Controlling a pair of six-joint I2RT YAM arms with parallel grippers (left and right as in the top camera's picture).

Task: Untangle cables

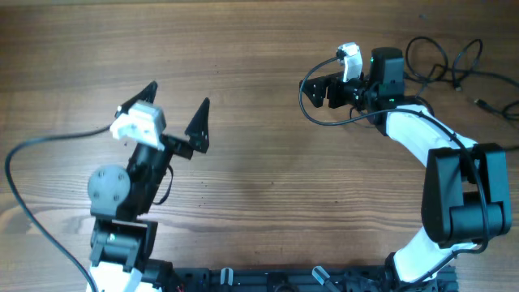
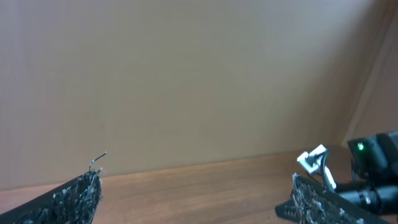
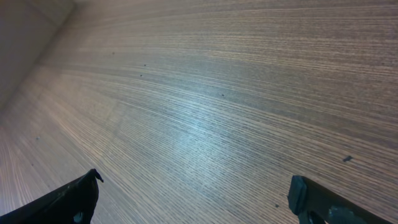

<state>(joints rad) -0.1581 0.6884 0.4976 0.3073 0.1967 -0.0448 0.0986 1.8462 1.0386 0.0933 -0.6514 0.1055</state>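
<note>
Overhead and wrist views of the two-arm rig at the start of cable untangling. The cables point(image 1: 451, 71) lie on the bench point(image 1: 259, 162) in the upper right of the overhead frame, behind the right arm, as thin black cords in loose loops that cross one another. One strand trails off toward the right edge. Their plug ends are too small to make out.

The left gripper point(image 1: 177, 105), at the left of the frame and well apart from the cords, has its fingers point(image 1: 199, 122) spread wide and empty. The right gripper point(image 3: 194, 182) points toward the middle of the bench, away from the cords. Its fingers point(image 3: 68, 199) are likewise wide, with only bare wood grain between them.

Judged from this layout, no untangling is done: the loops overlap, no cord is laid out on its own, and neither arm touches them. Everything is left to do, namely reaching the bundle, gripping single strands and drawing them apart.

No container of any kind appears in any view.
</note>
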